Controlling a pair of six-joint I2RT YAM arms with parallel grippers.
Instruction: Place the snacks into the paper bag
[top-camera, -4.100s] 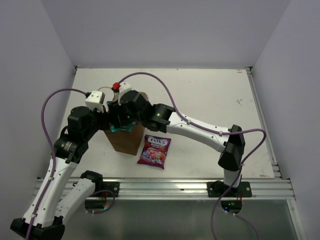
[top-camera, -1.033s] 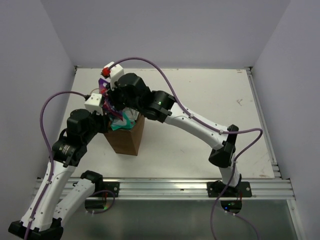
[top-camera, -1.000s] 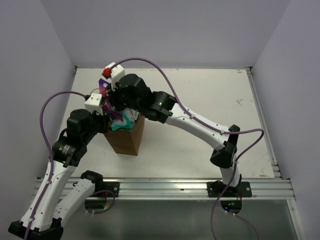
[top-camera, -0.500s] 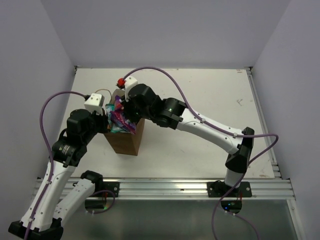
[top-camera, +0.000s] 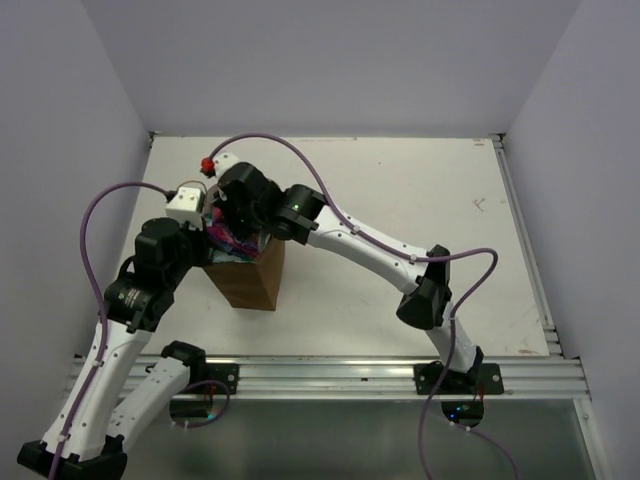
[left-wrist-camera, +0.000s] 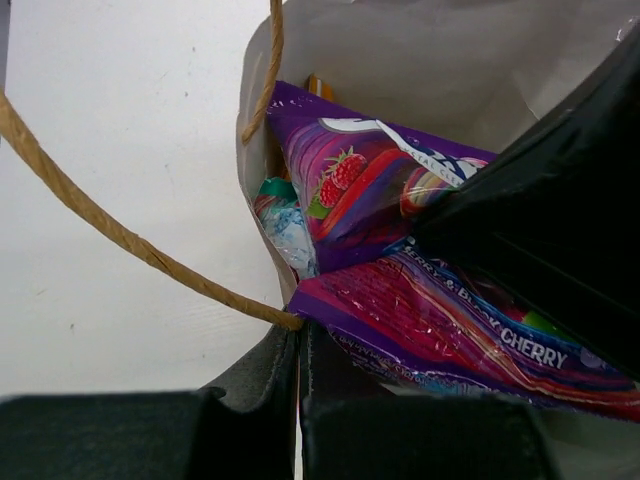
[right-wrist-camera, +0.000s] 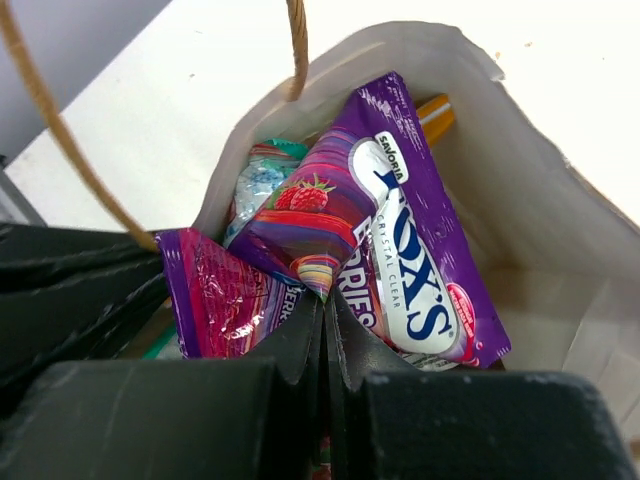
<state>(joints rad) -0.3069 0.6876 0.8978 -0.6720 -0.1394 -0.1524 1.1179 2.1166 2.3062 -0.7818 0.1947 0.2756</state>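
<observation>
- Right end effector (right-wrist-camera: 325, 305): jaws clenched, apparently pinching a raised crease in the candy bag (right-wrist-camera: 400, 260). The packet's folds run in to the fingertips.
- Left end effector (left-wrist-camera: 300, 345): jaws clenched. They appear to grip the near wall of the paper bag (right-wrist-camera: 455, 40), just where a handle (left-wrist-camera: 120, 235) meets it, which holds the mouth open.
- Location of the task item: the candy bag lies inside the open mouth of the paper bag, buckled rather than flat. It rests on a teal packet (right-wrist-camera: 258, 185), and a sliver of the orange bag (right-wrist-camera: 438, 112) shows at the far wall.
- Governing relation: the candy bag sits directly under and ahead of the right fingertips. Its long axis runs from them toward the far wall, slanting down into the paper bag. One crumpled corner folds back toward the left end effector's side.
- Nearer arm: the right arm is already on the item. The left touches only the paper bag.
- Judgement: the packet is in the mouth but not settled. The next move calls for pressing down along the slant or letting go, and the folded corner may catch the near rim.
- The paper bag stands upright on the tabletop (top-camera: 420, 200), left of centre.
</observation>
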